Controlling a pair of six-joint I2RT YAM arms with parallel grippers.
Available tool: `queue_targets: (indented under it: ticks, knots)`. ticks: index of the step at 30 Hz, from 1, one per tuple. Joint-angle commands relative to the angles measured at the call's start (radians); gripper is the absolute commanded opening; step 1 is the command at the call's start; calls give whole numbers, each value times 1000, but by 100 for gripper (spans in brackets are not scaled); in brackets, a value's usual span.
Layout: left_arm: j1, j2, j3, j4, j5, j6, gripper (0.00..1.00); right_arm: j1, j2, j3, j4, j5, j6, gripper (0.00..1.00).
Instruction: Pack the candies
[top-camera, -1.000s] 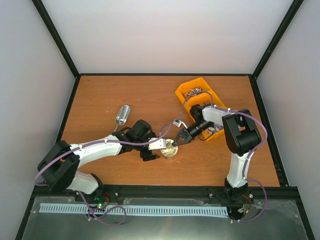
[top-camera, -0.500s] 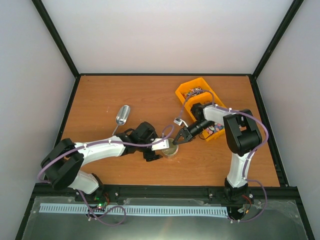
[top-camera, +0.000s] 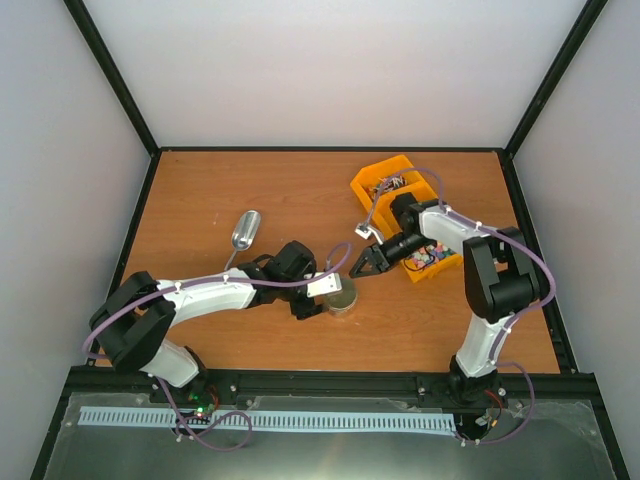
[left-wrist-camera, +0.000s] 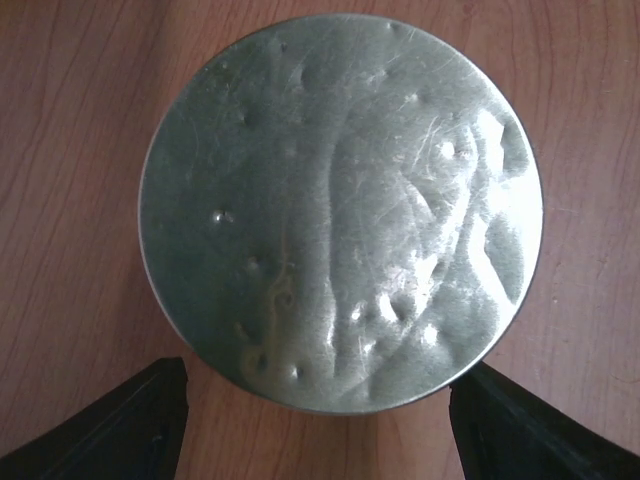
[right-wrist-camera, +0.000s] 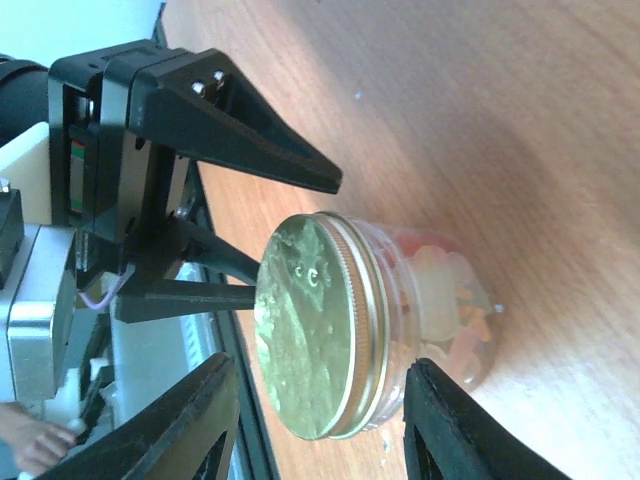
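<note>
Brown wood-grain laminate is your table, boxed in by plain white walls with black frame posts at the corners.

Top view. Your jar stands near the table's middle, somewhat toward the near edge. The left gripper sits at the jar's left side, jaws spread. The right gripper hangs just beyond the jar's far-right side, apart from it, jaws parted and gripping nothing. A yellow bin lies at far right, its long axis running far-left to near-right. It holds small mixed-colour pieces, possibly more sweets, but they are too small to name. A metal scoop lies left of centre, well apart from the jar, with its bowl toward the far wall and its handle toward you.

Left wrist view. You look straight down on the dented gold-toned lid, so the jar's axis is vertical, lid end up. The black fingers flank it at the lower corners, spread wide, released.

Right wrist view. The picture is turned sideways. The candies, pale orange and whitish pieces, sit inside the clear jar under the lid. They form a loose heap with no long axis of its own. Your right fingers stand apart at the bottom edge, clear of the jar.
</note>
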Motion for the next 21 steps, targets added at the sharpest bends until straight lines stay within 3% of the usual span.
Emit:
queue_targets:
  ticks: [1,7,21]
  knots:
    - [-10,1,44,2,6,-28,73,-19,-66,11,65,85,56,47]
    - [-10,2,63,-20,14,-28,72,-18,-98,-33,99,180,69,55]
    - [-6,12,71,-62,41,0,70,63,-21,-39,107,235,65,47]
